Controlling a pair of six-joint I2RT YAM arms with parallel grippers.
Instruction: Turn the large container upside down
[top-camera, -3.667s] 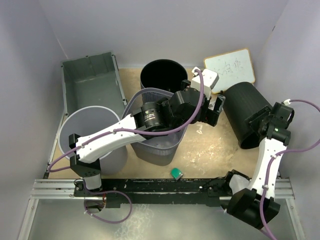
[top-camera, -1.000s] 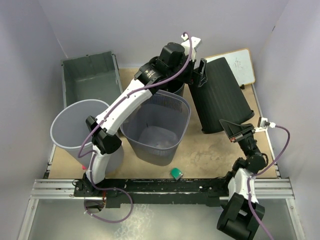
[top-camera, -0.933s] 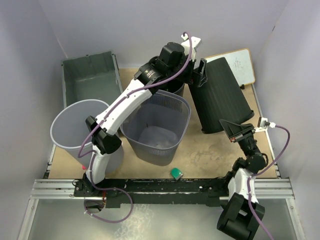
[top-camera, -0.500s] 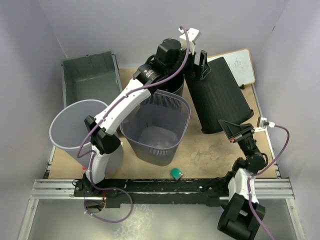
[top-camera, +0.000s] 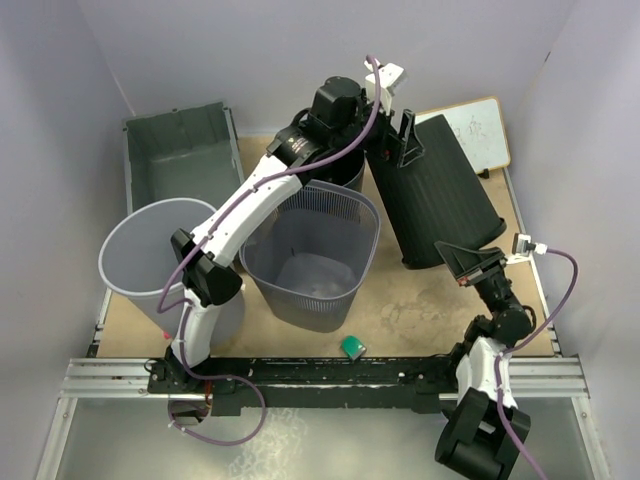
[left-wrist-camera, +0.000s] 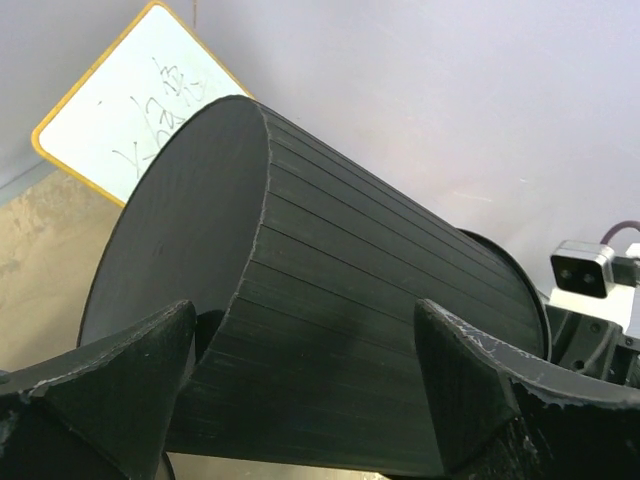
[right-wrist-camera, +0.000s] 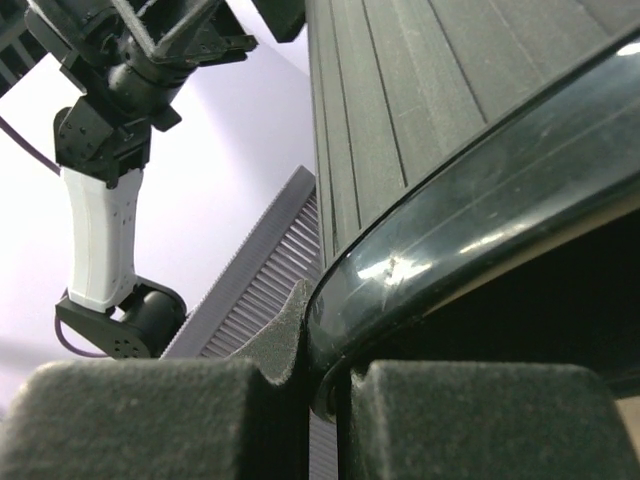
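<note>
1. Fingers (right-wrist-camera: 150, 420) of your right gripper (right-wrist-camera: 320, 390) are pinched on the rim of the black bin (top-camera: 440, 200). Your left gripper (left-wrist-camera: 305, 330) is spread wide astride its closed end, though I cannot tell whether it touches.
2. The crate (top-camera: 185, 170) sits open side up in the far left corner, well apart from both grippers and not yet turned.
3. If you release carelessly, the tilted bin could roll against the mesh basket (top-camera: 310, 300).
4. The crate hugs the wall with the round grey bin (top-camera: 150, 250) near its front end — tipping it there may jam it or knock that bin.
</note>
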